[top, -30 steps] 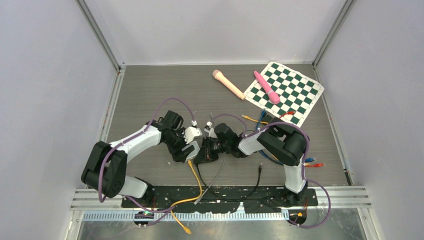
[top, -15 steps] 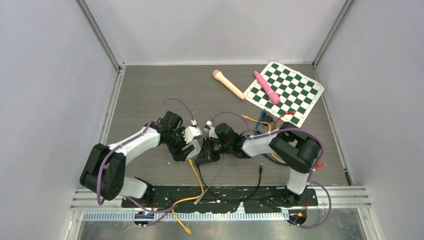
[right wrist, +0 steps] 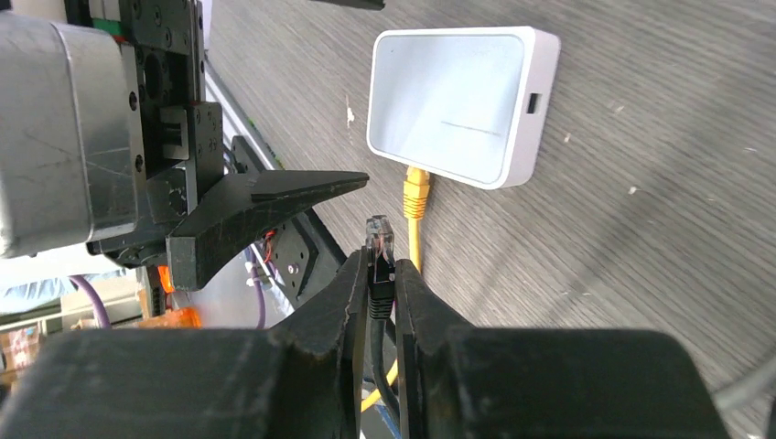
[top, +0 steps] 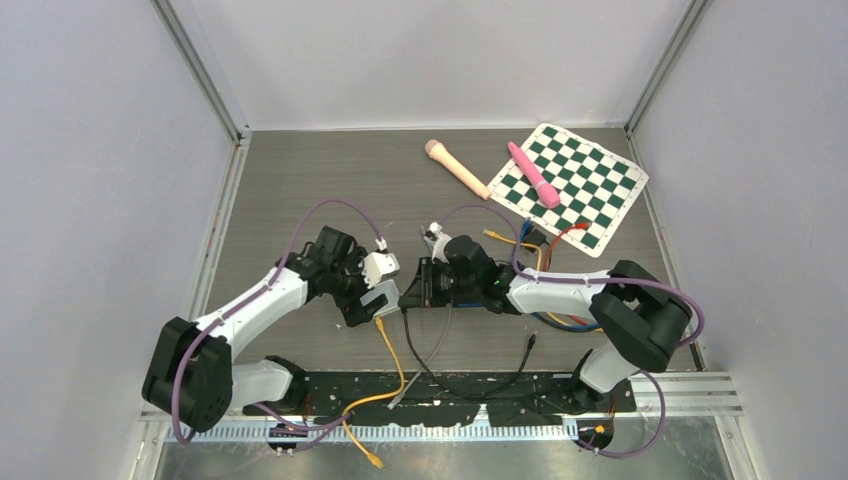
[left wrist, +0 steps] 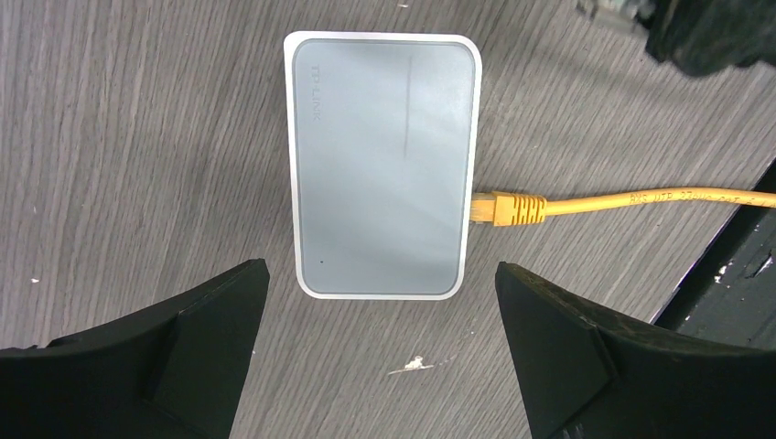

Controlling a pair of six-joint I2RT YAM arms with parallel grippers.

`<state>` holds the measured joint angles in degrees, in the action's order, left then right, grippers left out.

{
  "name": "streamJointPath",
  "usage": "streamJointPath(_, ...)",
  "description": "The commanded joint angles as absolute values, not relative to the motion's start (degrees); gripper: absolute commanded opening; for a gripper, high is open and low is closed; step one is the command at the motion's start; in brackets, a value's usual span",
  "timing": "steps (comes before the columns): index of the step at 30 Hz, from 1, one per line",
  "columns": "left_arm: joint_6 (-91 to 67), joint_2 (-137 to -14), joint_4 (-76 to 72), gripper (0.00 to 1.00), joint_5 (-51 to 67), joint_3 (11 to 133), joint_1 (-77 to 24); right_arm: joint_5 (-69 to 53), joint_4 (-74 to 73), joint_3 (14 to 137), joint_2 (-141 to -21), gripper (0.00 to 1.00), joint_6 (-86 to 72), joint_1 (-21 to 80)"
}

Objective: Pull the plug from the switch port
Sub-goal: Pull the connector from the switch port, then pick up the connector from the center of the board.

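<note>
The grey-topped white switch (left wrist: pixel 382 165) lies flat on the wooden table, with a yellow plug (left wrist: pixel 508 208) still seated in its side. My left gripper (left wrist: pixel 380 268) is open, its black fingers wide on either side of the switch's near end and touching nothing. My right gripper (right wrist: pixel 377 265) is shut on a black plug (right wrist: pixel 380 242), which is out of the switch (right wrist: pixel 453 101) and held a little way off, beside the yellow plug (right wrist: pixel 416 192). From above, the left gripper (top: pixel 365 288) and the right gripper (top: pixel 420 285) face each other over the switch (top: pixel 374 300).
A green checkered mat (top: pixel 570 185) with a pink tool (top: pixel 533 173) lies at the back right, a beige tool (top: pixel 457 167) beside it. Coloured cables (top: pixel 540 250) bunch behind the right arm. A black cable loop (top: pixel 470 370) and yellow cable (top: pixel 395 350) run toward the front edge.
The left gripper has opened wide and let go of the switch. The right gripper has risen with the black plug, now free of the switch.
</note>
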<state>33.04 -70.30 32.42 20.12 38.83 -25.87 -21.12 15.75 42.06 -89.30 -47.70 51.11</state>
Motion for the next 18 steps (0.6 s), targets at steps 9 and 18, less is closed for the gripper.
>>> streamJointPath(9,27.98,-55.06,25.14,1.0,14.38,38.66,-25.75,-15.8,6.24,48.05,-78.95,0.05,-43.12,44.83)
streamJointPath(18,12.8,-33.11,11.15,1.0,-6.91,33.36,-25.66,-17.09,10.0,56.74,-79.21,0.05,-50.24,46.29)
